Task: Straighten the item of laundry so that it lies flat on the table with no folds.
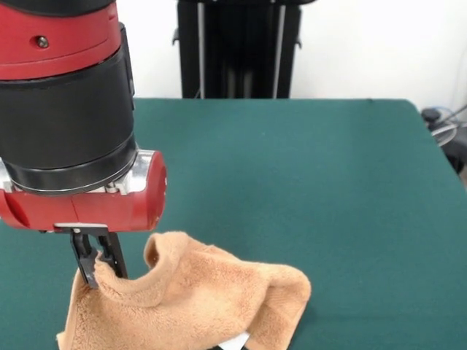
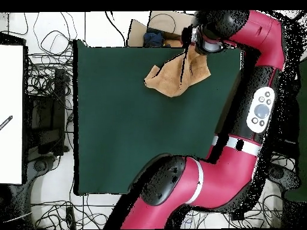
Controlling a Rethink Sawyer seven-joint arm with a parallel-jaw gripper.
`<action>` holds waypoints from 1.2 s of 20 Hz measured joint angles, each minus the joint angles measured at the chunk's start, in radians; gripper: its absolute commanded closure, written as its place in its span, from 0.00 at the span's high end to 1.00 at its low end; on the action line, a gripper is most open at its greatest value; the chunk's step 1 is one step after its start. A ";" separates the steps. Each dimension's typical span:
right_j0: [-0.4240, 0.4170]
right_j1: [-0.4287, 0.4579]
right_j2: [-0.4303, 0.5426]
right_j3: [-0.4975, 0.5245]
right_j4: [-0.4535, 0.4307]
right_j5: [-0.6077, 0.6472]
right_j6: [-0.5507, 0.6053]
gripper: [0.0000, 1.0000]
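We see the black two-finger gripper (image 1: 100, 264) pinching a raised fold of the crumpled peach-orange terry towel (image 1: 197, 306) on the dark green felt table (image 1: 314, 182)

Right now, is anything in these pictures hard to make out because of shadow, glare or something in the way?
Front view: even light, no glare; the arm fills the upper left, and the towel throws a soft shadow on the table, its lower part cut off by the frame. The gripper is shut on a towel edge. Overhead view: the arm hides part of the towel.
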 measured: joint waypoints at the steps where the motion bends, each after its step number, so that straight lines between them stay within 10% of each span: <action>1: 0.003 0.001 0.000 -0.006 0.000 0.000 -0.006 0.00; 18: 0.018 -0.002 0.018 -0.017 0.019 -0.037 -0.080 0.00; 24: -0.008 -0.098 0.014 0.187 0.067 -0.282 -0.080 0.00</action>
